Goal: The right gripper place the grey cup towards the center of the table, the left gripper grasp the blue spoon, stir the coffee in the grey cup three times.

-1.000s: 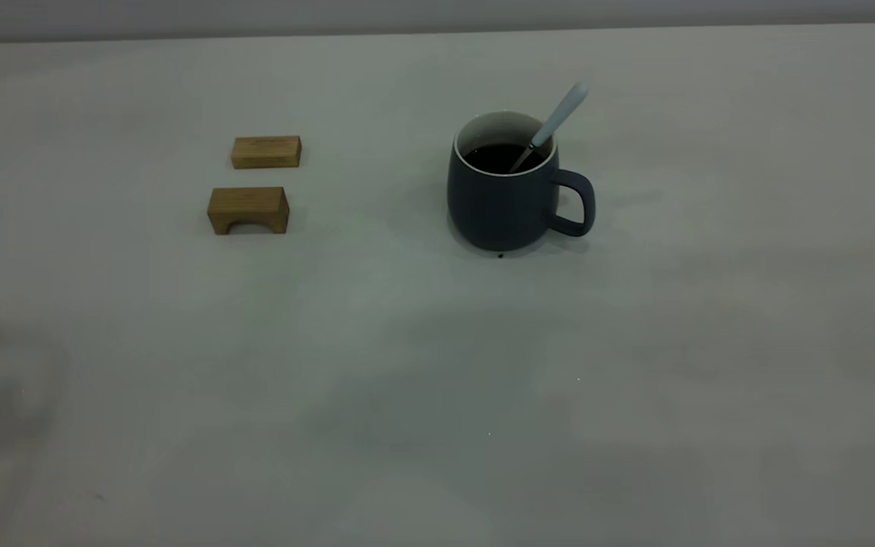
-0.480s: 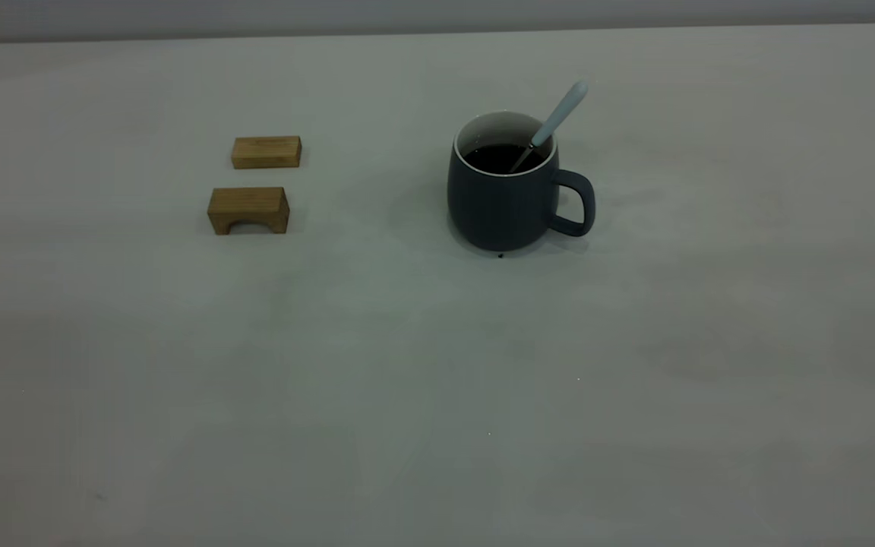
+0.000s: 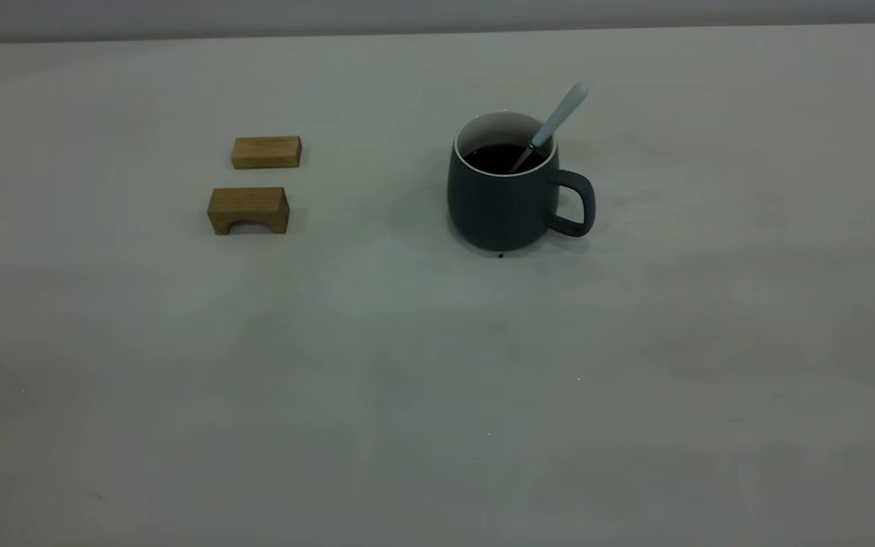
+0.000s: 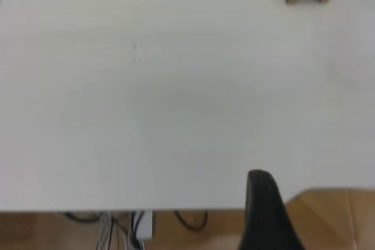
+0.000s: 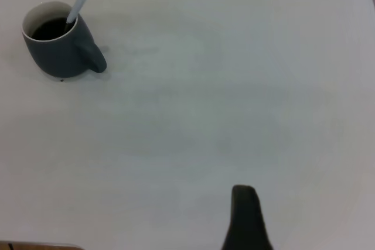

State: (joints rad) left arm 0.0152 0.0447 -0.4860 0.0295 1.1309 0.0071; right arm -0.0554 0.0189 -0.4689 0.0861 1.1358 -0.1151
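The table (image 3: 407,365) fills nearly all we see: a wide, pale grey-white matte surface, with a strip of grey wall behind its far edge in the exterior view. In the left wrist view its near edge shows, and below it a brownish floor with some dark cables; we cannot make those out further. On the table the grey cup (image 3: 502,197) stands upright, right of the middle and toward the far side, its loop handle pointing to the exterior view's right. Inside it lies the coffee (image 3: 494,157), dark and glossy. The blue spoon (image 3: 559,118) leans in the cup, its bowl under the coffee and hidden, its pale handle slanting up over the rim above the handle side. A tiny dark speck (image 3: 500,256) lies just at the cup's foot. Well apart to the left sit two wooden blocks, a plain one (image 3: 266,152) behind and an arched one (image 3: 248,210) in front. Neither arm appears in the exterior view. Of the right gripper (image 5: 246,218) we see only one dark finger, far from the cup; of the left gripper (image 4: 266,212) likewise one dark finger over the table's near edge, well away from the arched block. Whether either pincer stands apart or together we cannot tell.
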